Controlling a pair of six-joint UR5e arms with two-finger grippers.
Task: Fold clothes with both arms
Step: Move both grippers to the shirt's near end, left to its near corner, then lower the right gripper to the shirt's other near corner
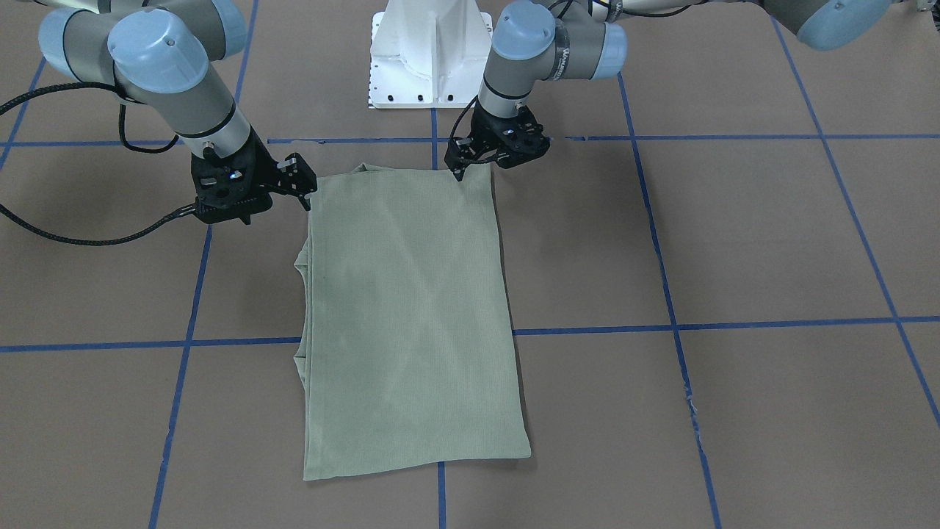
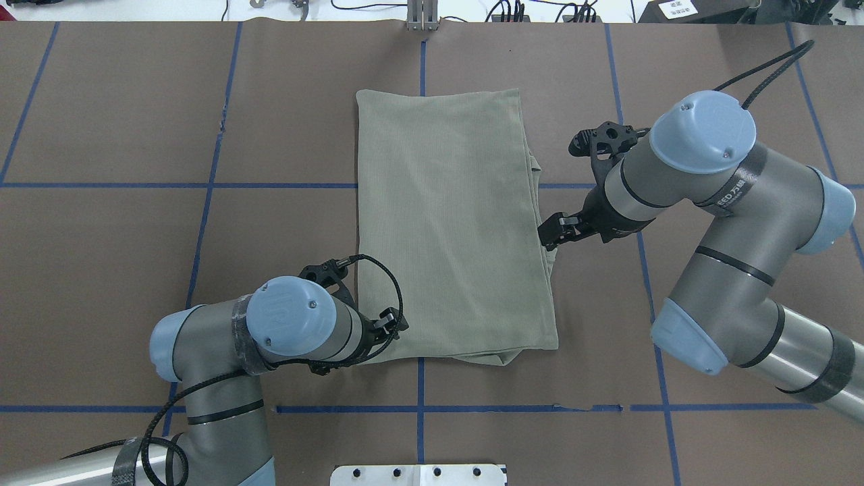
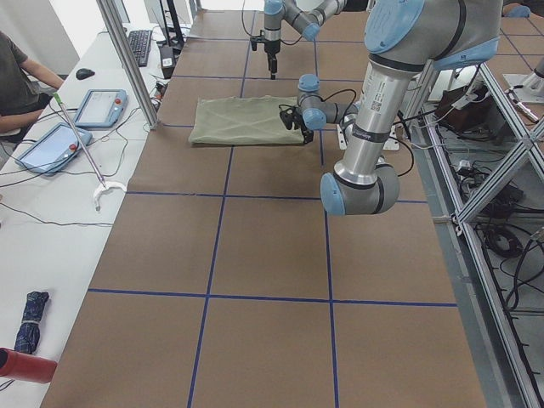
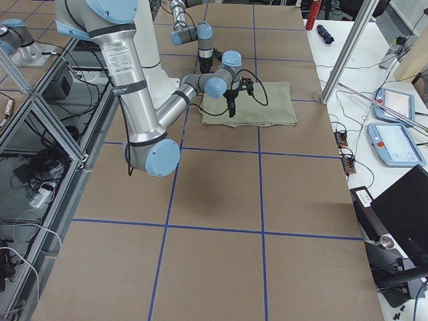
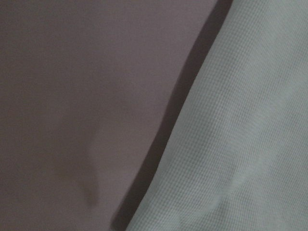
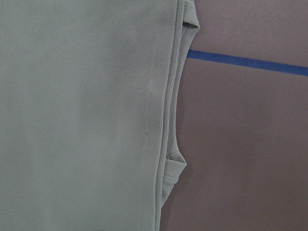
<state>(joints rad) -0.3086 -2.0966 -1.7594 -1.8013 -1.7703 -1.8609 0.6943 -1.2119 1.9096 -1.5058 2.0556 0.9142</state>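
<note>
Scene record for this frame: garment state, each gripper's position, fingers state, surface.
garment: green shirt, folded into a flat rectangle, long axis pointing away from the robot
shirt edge: stacked layers show along the robot's right side
left gripper: at the shirt's near-left corner
right gripper: beside the shirt's right long edge; not holding it
fingers state: both grippers open
surface: brown table with a blue tape grid

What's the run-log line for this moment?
shirt: folded rectangle, flat; left claw: at near corner, open; right claw: at side edge, open
</note>
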